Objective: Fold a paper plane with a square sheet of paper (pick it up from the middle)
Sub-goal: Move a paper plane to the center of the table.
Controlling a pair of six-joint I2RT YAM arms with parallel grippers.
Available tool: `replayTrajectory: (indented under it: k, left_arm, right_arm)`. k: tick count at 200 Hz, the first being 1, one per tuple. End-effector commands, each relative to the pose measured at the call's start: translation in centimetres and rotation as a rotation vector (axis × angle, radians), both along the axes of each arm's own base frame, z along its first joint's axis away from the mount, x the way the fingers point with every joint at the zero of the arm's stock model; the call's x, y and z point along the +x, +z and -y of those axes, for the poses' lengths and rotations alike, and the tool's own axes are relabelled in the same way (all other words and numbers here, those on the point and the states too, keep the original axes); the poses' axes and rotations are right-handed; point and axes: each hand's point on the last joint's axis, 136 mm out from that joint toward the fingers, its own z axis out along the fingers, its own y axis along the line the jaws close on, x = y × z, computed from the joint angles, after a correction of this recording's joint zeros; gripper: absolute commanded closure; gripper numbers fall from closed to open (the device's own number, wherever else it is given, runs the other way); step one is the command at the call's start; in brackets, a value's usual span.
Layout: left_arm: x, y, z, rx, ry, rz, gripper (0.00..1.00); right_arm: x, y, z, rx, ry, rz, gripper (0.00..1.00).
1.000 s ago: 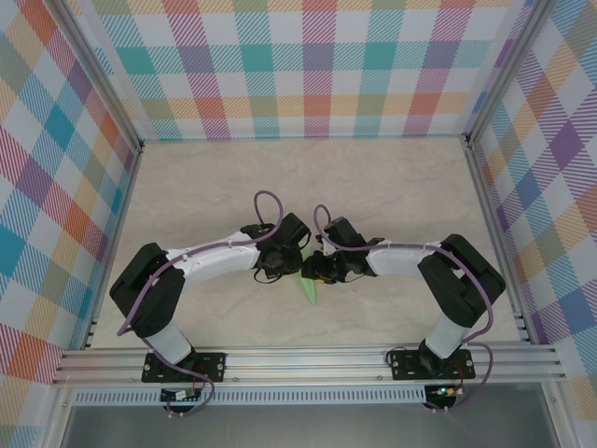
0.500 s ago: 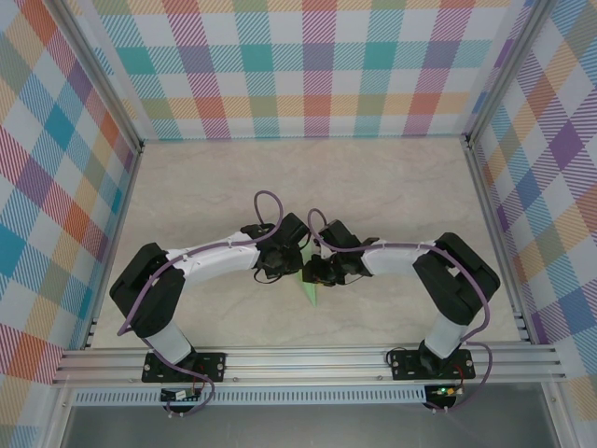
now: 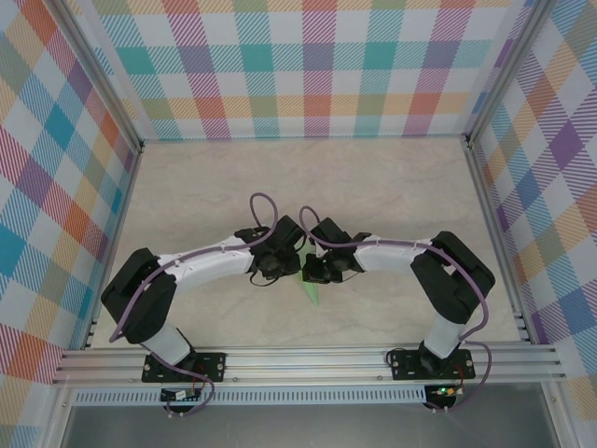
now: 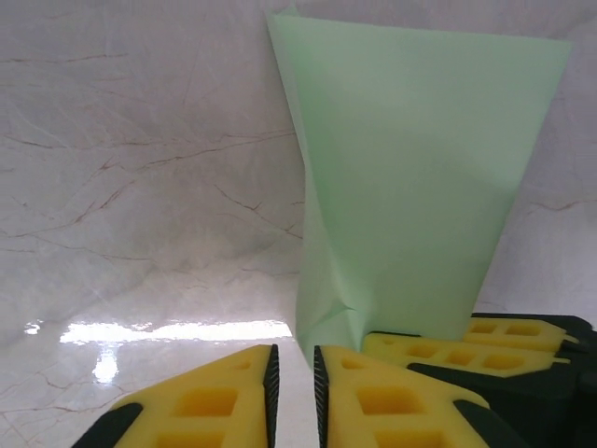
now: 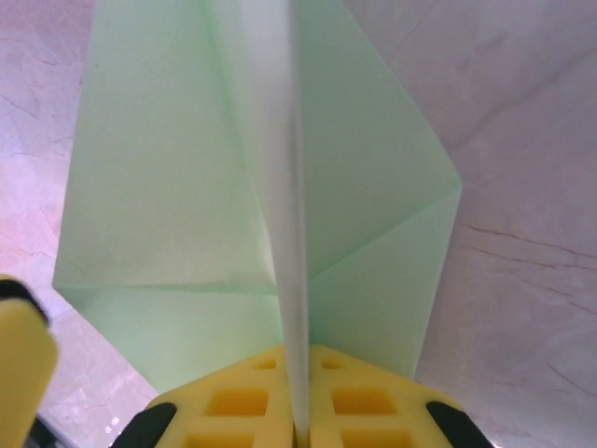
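table [image 3: 280, 187]: middle of top view, walls left, right and behind, arm bases at bottom edge
left gripper [image 3: 284, 270]: just left of frame centre, tip to tip with right gripper [image 3: 313, 273]
paper plane [image 3: 309, 291]: just below both grippers, narrow end toward bottom edge
right wrist view: plane's centre fold upright between the fingers [image 5: 233, 403], bottom centre; flaps left and right of it
left wrist view: plane upper right, lower end just right of the finger gap
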Motion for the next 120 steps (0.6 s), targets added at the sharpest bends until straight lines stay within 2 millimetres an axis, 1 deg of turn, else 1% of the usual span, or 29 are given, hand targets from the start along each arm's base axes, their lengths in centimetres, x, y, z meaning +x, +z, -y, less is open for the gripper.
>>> replayTrajectory:
  k: [1, 18, 41, 59, 91, 102, 120]
  left_arm:
    - [1.0, 2.8, -1.0, -0.053, 0.044, 0.111, 0.72]
    - [1.1, 4.1, -2.3, -0.060, 0.087, 0.173, 0.62]
    - [1.0, 5.2, -4.5, -0.029, 0.151, 0.231, 0.60]
    - [0.6, 5.1, -6.0, -0.009, 0.192, 0.244, 0.56]
    - [0.2, 4.8, -7.1, 0.000, 0.221, 0.239, 0.56]
    - [0.1, 4.9, -7.4, 0.003, 0.225, 0.243, 0.56]
    - [0.1, 4.9, -7.8, -0.001, 0.233, 0.245, 0.56]
  right_arm:
    - [0.6, 2.0, 1.2, -0.073, -0.008, 0.064, 0.93]
    - [1.2, 2.9, 2.4, -0.135, -0.041, 0.105, 0.93]
    - [2.5, 3.4, 4.5, -0.263, -0.105, 0.153, 0.93]
    - [3.5, 3.0, 5.6, -0.356, -0.139, 0.164, 0.93]
    - [5.3, 2.3, 5.2, -0.403, -0.128, 0.169, 0.92]
    - [5.8, 2.1, 4.9, -0.410, -0.116, 0.181, 0.92]
    - [6.3, 1.5, 5.0, -0.438, -0.110, 0.178, 0.92]
